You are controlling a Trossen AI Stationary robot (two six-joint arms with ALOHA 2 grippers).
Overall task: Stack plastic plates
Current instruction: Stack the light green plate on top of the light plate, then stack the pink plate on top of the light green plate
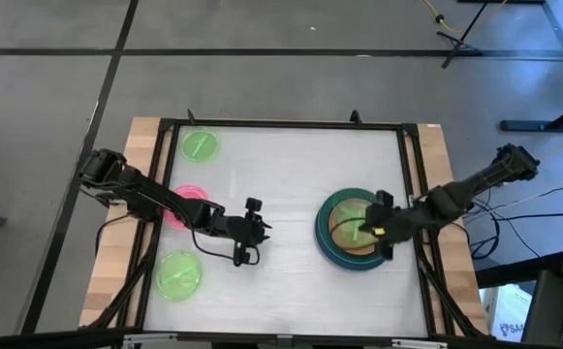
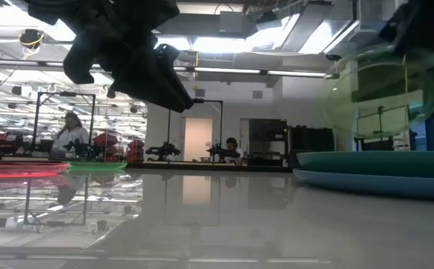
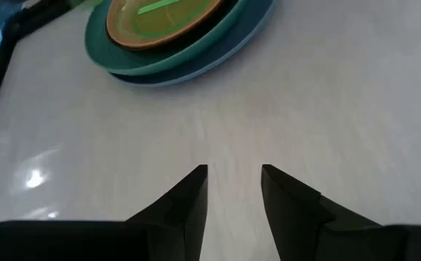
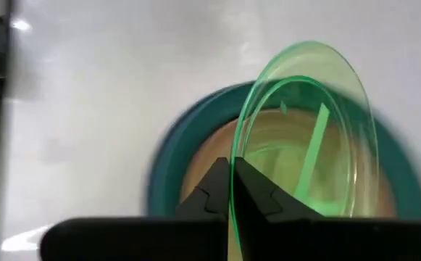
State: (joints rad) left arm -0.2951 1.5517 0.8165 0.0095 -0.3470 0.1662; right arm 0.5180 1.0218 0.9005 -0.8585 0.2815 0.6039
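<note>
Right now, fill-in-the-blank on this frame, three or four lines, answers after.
1. The right gripper is shut on a small lime-green plate above the ____.
2. The left gripper holds ____.
3. The pink plate lies between two ____ plates.
4. The stack's bottom plate is ____.

Answers: stack; nothing; lime-green; blue

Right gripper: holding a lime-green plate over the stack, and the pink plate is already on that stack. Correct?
Not quite. The right gripper does hold a lime-green plate over the stack, but the high view shows the pink plate across the table under the left arm, not stacked.
</note>
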